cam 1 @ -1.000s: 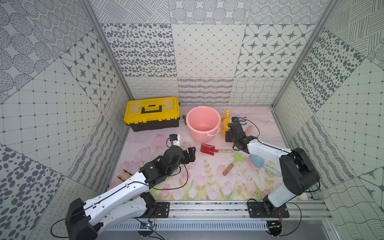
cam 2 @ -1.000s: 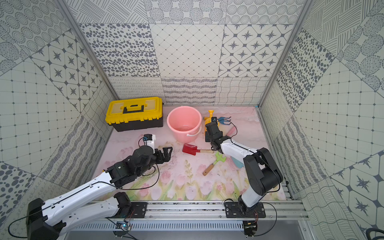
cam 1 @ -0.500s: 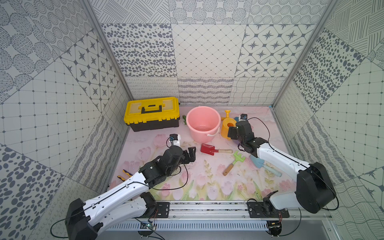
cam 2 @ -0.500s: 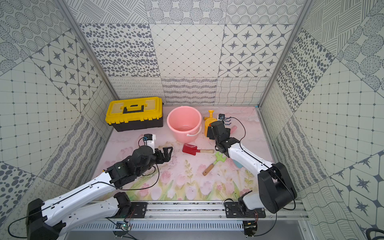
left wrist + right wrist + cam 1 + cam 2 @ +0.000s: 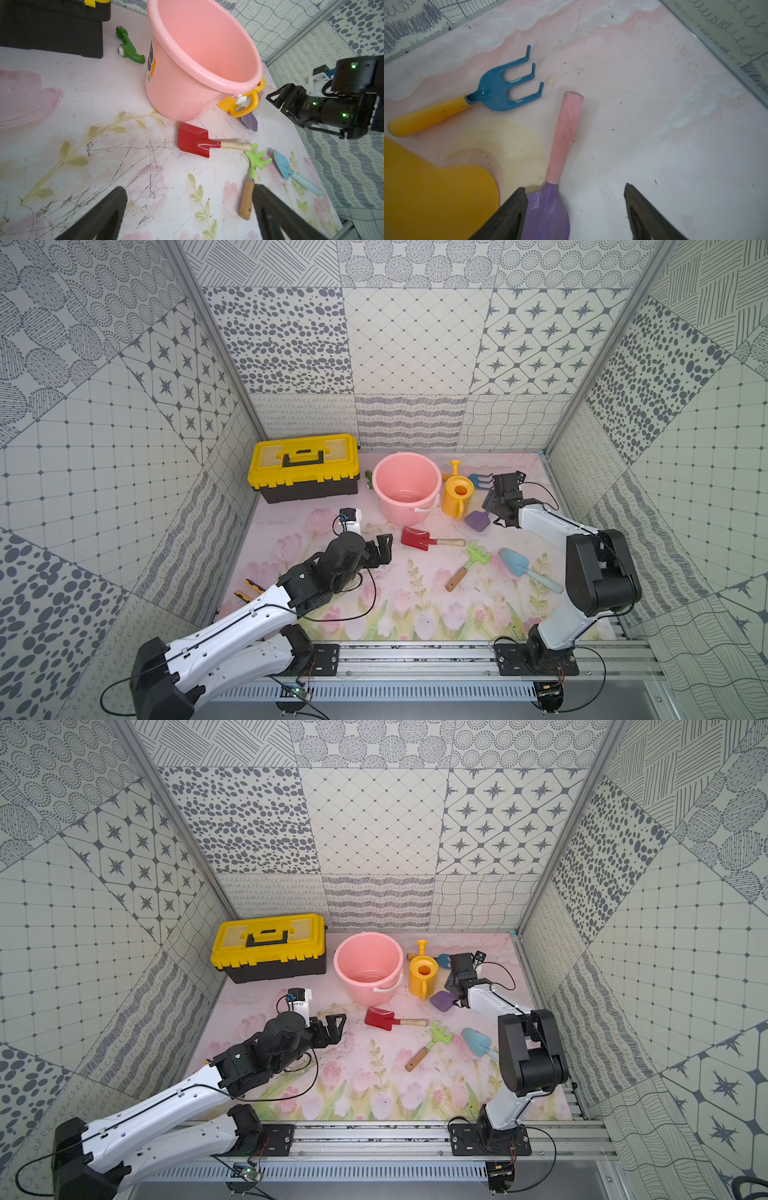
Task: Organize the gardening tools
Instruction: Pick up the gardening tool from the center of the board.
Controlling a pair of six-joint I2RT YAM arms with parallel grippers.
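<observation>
Viewed from above, with the back wall at 12 o'clock, the right end effector point(image 5: 573, 186) hangs low over the floral table point(image 5: 395, 605). Its jaws stand well apart and hold nothing. One finger point(image 5: 512, 207) sits just beside the blade of the purple plastic scoop with a pink handle point(image 5: 566, 128), which lies flat at 4 o'clock from the round pink plastic bucket point(image 5: 407, 477). The left end effector point(image 5: 383, 549) is spread wide and empty at the bucket's 7 o'clock.

The red metal spade with a wooden handle point(image 5: 415, 537) lies at the bucket's 6 o'clock. The green plastic rake point(image 5: 478, 556) and the light-blue plastic trowel point(image 5: 513, 562) lie apart at 5 o'clock. The blue three-pronged fork with a yellow handle point(image 5: 500, 91) lies at 2 o'clock from the yellow plastic watering can point(image 5: 457, 497). The yellow-and-black toolbox point(image 5: 303, 466) sits shut at the bucket's 9 o'clock.
</observation>
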